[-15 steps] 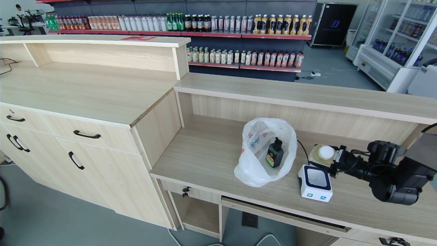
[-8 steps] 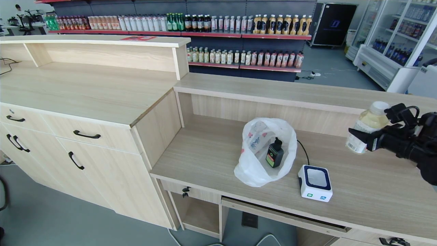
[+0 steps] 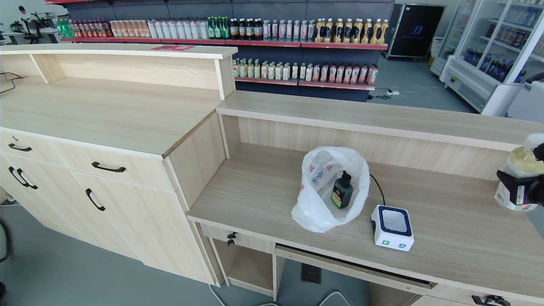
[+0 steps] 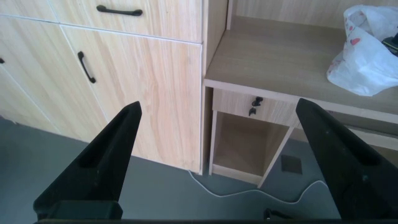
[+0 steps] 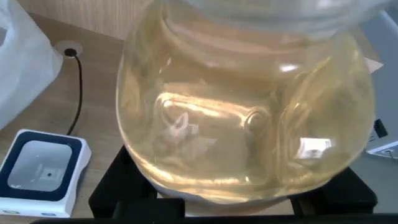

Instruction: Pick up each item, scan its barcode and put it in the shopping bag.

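Observation:
My right gripper (image 3: 516, 191) is shut on a bottle (image 3: 518, 172) of pale yellow drink with a white cap, held upright above the far right end of the counter. Up close in the right wrist view the bottle (image 5: 245, 106) hangs over the counter, with the scanner (image 5: 40, 171) below and to one side. The white scanner (image 3: 392, 227) with its dark window sits near the counter's front edge. Beside it lies the white shopping bag (image 3: 316, 204), open, with a dark pump bottle (image 3: 342, 191) inside. My left gripper (image 4: 217, 162) is open, low beside the cabinets, far from the bag (image 4: 367, 50).
A black cable (image 3: 378, 187) runs from the scanner to the counter's back wall. A raised ledge (image 3: 374, 114) borders the counter behind. A taller cabinet (image 3: 106, 114) with drawers stands to the left. Shelves of drinks (image 3: 272, 29) line the room behind.
My right gripper lifted the bottle from beside the scanner and carried it up and to the right, to the edge of the head view. Bag and scanner stayed put.

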You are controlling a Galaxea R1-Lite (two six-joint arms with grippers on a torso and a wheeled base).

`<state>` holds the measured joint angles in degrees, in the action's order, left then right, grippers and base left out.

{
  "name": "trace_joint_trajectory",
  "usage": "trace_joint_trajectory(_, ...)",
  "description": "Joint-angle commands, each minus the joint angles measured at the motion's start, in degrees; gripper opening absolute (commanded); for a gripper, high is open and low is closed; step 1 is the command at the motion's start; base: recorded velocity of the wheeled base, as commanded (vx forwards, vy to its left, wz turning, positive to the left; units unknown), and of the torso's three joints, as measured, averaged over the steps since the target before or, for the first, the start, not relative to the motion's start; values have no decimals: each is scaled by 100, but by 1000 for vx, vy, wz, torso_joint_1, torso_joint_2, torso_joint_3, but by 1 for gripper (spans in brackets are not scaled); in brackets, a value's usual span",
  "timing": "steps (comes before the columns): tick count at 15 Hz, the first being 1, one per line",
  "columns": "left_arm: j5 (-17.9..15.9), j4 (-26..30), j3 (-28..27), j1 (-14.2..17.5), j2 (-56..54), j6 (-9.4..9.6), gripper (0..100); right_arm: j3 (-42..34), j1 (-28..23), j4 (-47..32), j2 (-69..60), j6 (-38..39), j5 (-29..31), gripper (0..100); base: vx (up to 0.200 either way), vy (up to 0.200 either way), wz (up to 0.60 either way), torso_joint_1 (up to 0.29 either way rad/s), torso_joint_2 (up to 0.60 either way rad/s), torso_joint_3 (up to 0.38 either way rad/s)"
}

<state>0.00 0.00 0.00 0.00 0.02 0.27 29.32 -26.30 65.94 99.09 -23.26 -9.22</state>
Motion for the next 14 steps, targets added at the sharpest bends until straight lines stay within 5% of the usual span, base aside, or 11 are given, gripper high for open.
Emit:
trace_joint_trajectory(1, 0, 0, 0, 0, -2, 0, 100, -23, -69, 51, -74, -188, 25, 0, 0, 0, 0, 0, 0, 0)
trace_joint_trajectory(5, 0, 0, 0, 0, -2, 0, 100, -14, 10, 235, 6, -205, -476, 0, 0, 0, 300, -1, 1, 2)
trace_joint_trajectory(11, 0, 0, 0, 0, -2, 0, 100, 83, 1004, 789, 480, -548, -625, 0, 0, 0, 600, 4, 4, 3)
trace_joint_trajectory(14, 0, 0, 0, 0, -2, 0, 100, 118, 1109, 903, 876, -205, -2225, 0, 0, 0, 200, 2, 2, 2)
